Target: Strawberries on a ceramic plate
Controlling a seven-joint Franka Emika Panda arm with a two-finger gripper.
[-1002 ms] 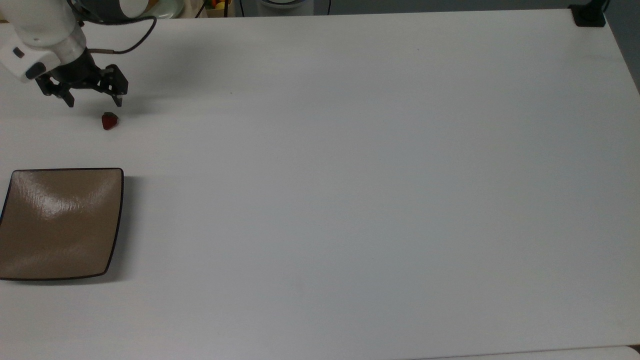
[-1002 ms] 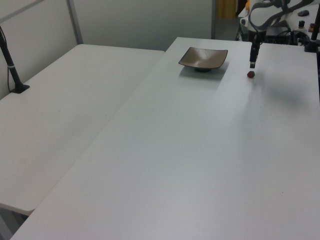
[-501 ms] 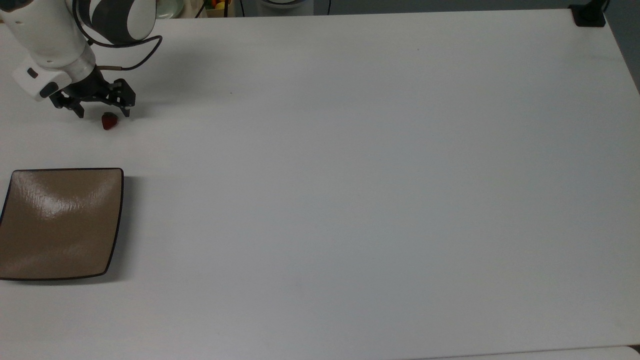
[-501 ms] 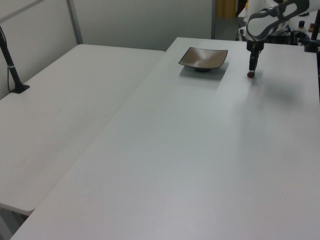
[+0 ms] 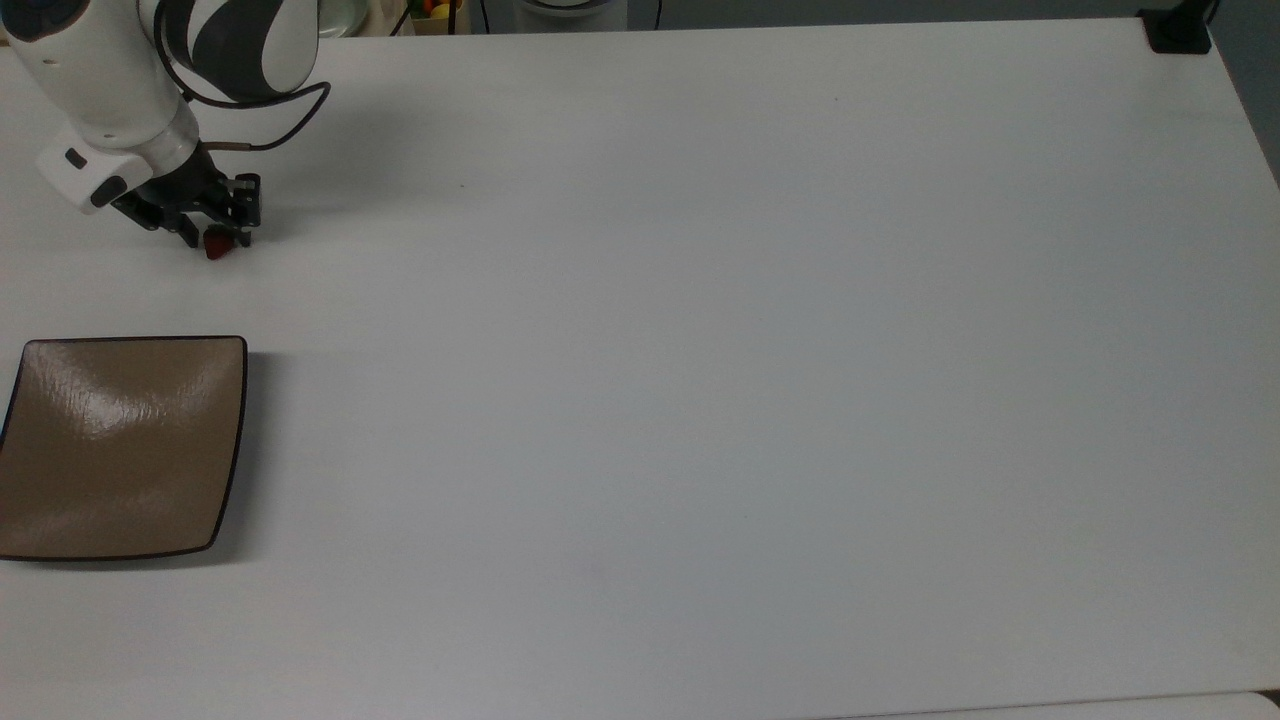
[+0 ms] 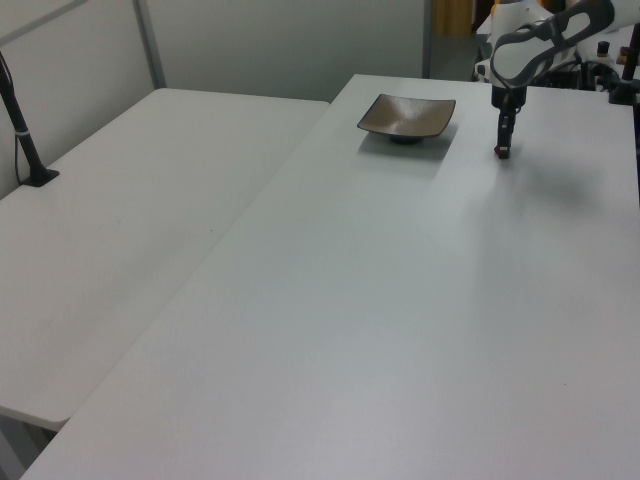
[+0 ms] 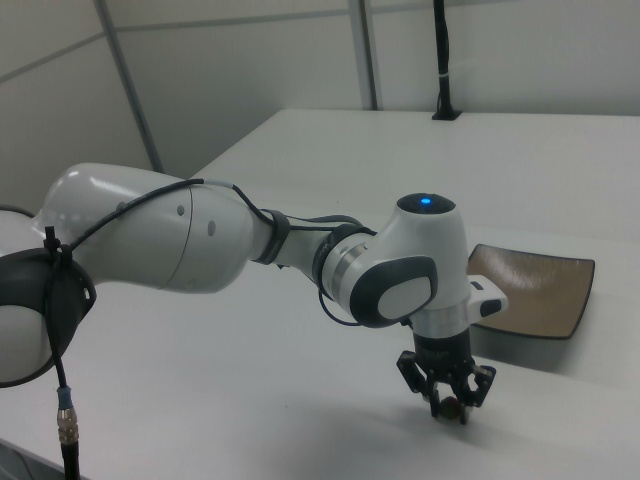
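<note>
A small dark red strawberry (image 5: 216, 248) rests on the white table near the top view's upper left. My gripper (image 5: 217, 240) stands down over it, a finger on each side, closing on it. In the right view the strawberry (image 7: 452, 407) shows between the fingertips of the gripper (image 7: 452, 409), low against the table. The left view puts the gripper (image 6: 502, 150) at the far right with the strawberry (image 6: 501, 154) at its tip. The square tan-brown ceramic plate (image 5: 120, 450) lies bare at the top view's left edge, below the gripper; it is also seen as the plate (image 6: 406, 116) and the plate (image 7: 530, 280).
The white table (image 5: 700, 350) stretches wide to the top view's right. A black mount (image 5: 1178, 30) sits at its upper right corner. In the left view a second white table (image 6: 120, 230) adjoins on the left, with a black pole (image 6: 22, 125) on it.
The gripper came down and toward the strawberry, then its fingers narrowed from wide open around the strawberry. Strawberry and plate stay in place.
</note>
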